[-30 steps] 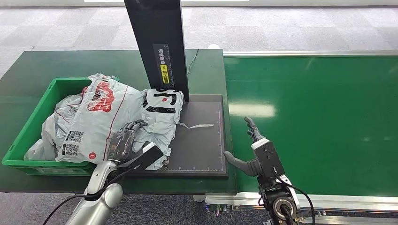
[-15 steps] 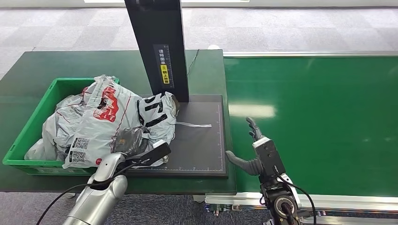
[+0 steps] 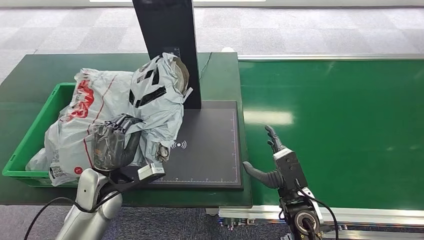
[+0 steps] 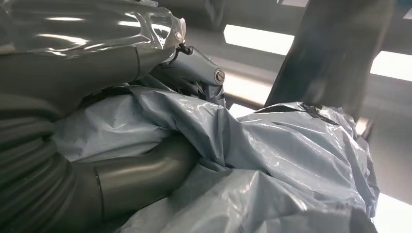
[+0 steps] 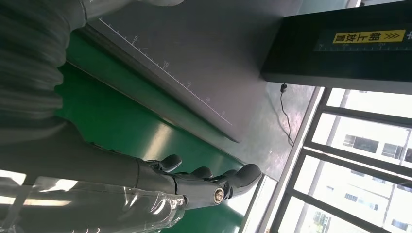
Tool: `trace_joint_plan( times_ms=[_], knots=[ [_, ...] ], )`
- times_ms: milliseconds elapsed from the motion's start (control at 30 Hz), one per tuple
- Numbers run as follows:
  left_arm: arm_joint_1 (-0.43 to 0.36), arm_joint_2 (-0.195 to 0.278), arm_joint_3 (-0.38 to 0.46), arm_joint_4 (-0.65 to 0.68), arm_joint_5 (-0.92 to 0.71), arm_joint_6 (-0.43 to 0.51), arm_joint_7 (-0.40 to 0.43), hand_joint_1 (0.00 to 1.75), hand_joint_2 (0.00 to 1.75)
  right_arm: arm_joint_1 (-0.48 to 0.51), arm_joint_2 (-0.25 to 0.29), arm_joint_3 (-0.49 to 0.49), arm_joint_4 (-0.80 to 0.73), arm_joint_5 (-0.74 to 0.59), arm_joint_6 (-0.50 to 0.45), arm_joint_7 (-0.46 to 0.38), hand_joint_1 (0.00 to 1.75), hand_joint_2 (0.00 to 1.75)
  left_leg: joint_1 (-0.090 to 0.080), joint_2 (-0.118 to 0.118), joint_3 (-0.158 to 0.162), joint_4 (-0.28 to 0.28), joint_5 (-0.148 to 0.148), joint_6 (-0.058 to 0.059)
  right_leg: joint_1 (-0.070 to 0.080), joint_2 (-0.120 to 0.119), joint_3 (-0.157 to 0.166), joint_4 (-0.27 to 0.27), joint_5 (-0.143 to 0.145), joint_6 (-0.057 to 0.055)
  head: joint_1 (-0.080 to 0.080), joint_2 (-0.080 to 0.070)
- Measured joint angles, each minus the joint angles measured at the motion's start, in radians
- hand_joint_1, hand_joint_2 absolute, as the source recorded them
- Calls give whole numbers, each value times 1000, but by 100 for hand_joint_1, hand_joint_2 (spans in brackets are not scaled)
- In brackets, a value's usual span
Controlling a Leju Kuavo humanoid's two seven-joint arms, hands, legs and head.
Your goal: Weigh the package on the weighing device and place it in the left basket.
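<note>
My left hand (image 3: 114, 145) grips a grey plastic mailer package (image 3: 156, 102) with black markings and holds it raised over the left edge of the black weighing plate (image 3: 210, 150). In the left wrist view the thumb and fingers (image 4: 194, 73) close around crumpled grey plastic (image 4: 291, 160). The package leans against other grey mailers with red print (image 3: 82, 100) heaped in the green basket (image 3: 30, 137). My right hand (image 3: 275, 160) hovers open above the green conveyor belt (image 3: 340, 120), just right of the plate, holding nothing.
A tall black scanner post (image 3: 167, 45) rises at the back edge of the weighing plate. The basket sits on a dark green table (image 3: 45, 70). Grey carpet floor lies beyond. A cable (image 3: 50, 210) trails from my left arm.
My left hand has lifted the package up off the weighing plate and swung it leftward toward the basket. The white strip on the plate is gone. The right hand has barely moved.
</note>
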Motion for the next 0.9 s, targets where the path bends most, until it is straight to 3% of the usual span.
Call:
trace_joint_plan(
  times_ms=[100,267,367,433,700,900],
  knots=[
    [6,26,16,-89,-9,53,-44,175,175,-3,-3,0,8,-6,-3,-7,0,175,0,0,0,0,0,0,0,0,0,0,0,0,0,0],
    [-12,46,100,-185,-16,63,-98,175,175,-3,-5,0,14,-8,-4,-15,0,175,0,0,0,0,0,0,0,0,0,0,0,0,0,0],
    [-46,71,161,-188,-22,60,-65,175,175,1,-6,0,15,-8,-8,-17,0,175,0,0,1,0,0,0,0,0,0,0,0,0,0,0],
    [-85,85,200,-159,-38,34,2,175,175,11,-8,0,13,-7,-17,-17,0,175,0,0,1,0,1,0,0,0,0,0,0,0,0,0],
    [-338,120,312,198,-121,-205,406,175,175,39,-15,-2,-12,8,-20,-2,0,175,0,1,1,0,2,0,0,1,0,0,1,0,1,0],
    [-474,165,341,539,-122,-309,482,175,175,17,-16,-2,-5,10,-17,10,0,175,0,1,1,0,2,-1,0,1,0,1,1,0,0,0]
  ],
)
